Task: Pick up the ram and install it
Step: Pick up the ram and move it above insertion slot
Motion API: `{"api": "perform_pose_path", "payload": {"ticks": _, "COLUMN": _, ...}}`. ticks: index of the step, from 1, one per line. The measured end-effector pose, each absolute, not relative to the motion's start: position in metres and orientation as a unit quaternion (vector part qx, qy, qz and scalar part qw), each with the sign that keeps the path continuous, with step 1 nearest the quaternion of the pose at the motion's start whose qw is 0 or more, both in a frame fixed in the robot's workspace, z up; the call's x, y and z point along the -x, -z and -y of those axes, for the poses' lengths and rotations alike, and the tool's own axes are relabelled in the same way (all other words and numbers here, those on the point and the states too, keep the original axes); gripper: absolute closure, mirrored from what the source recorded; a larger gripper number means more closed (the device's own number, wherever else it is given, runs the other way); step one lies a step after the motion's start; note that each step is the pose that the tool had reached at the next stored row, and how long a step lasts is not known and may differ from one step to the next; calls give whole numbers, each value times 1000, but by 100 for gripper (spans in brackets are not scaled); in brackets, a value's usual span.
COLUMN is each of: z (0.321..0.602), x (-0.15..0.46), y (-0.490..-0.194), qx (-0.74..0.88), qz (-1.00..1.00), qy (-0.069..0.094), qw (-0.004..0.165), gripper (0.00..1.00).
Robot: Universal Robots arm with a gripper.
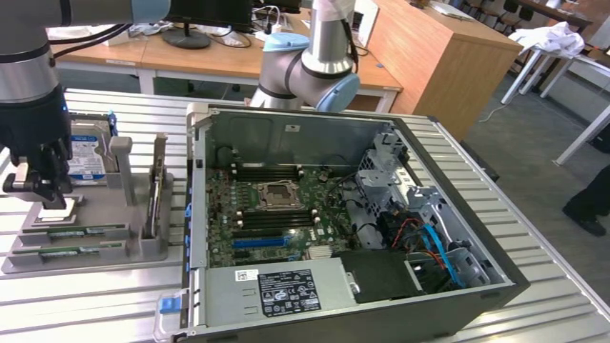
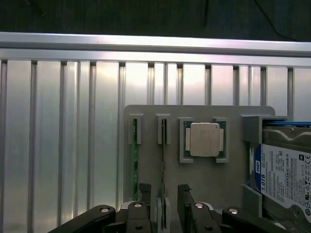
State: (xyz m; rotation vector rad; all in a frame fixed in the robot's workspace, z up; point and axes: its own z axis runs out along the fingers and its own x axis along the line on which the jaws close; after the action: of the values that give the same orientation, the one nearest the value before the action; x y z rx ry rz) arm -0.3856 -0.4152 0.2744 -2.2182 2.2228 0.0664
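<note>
Over the tray, the pincer gapes above the ram.

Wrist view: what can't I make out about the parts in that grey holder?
- Ram stick in line with the pincer: seen edge-on, chips unseen, one end in the gap between the pincer's fingers.
- Second ram stick: edge-on too, its end behind the pincer's body.
- Hard drive: label and body cut off by the picture's edge.
- Processor: its markings too small to read.
</note>
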Motion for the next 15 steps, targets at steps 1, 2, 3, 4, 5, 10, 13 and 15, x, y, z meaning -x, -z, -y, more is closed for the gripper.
{"api": "perform_pose_path", "payload": {"ticks": 1, "z": 415, "x": 386, "y": -274, "qx": 706, "qz": -708, "qy": -21, "qw": 0, "gripper": 64}}
{"api": "perform_pose_path", "payload": {"ticks": 2, "z": 415, "x": 386, "y": -273, "qx": 706, "qz": -707, "qy": -21, "qw": 0, "gripper": 64}}
{"api": "perform_pose_path", "payload": {"ticks": 3, "z": 415, "x": 386, "y": -273, "qx": 707, "qz": -707, "qy": -21, "qw": 0, "gripper": 64}}
{"api": "perform_pose_path", "payload": {"ticks": 4, "z": 415, "x": 386, "y": -272, "qx": 707, "qz": -707, "qy": -21, "qw": 0, "gripper": 64}}
{"api": "perform_pose_path", "payload": {"ticks": 5, "z": 415, "x": 386, "y": -271, "qx": 707, "qz": -707, "qy": -21, "qw": 0, "gripper": 64}}
{"api": "perform_pose_path", "payload": {"ticks": 10, "z": 415, "x": 386, "y": -266, "qx": 707, "qz": -707, "qy": -21, "qw": 0, "gripper": 64}}
{"api": "perform_pose_path", "payload": {"ticks": 13, "z": 415, "x": 386, "y": -263, "qx": 708, "qz": -706, "qy": -21, "qw": 0, "gripper": 64}}
{"api": "perform_pose_path", "payload": {"ticks": 15, "z": 415, "x": 386, "y": -261, "qx": 708, "qz": -706, "qy": -21, "qw": 0, "gripper": 64}}
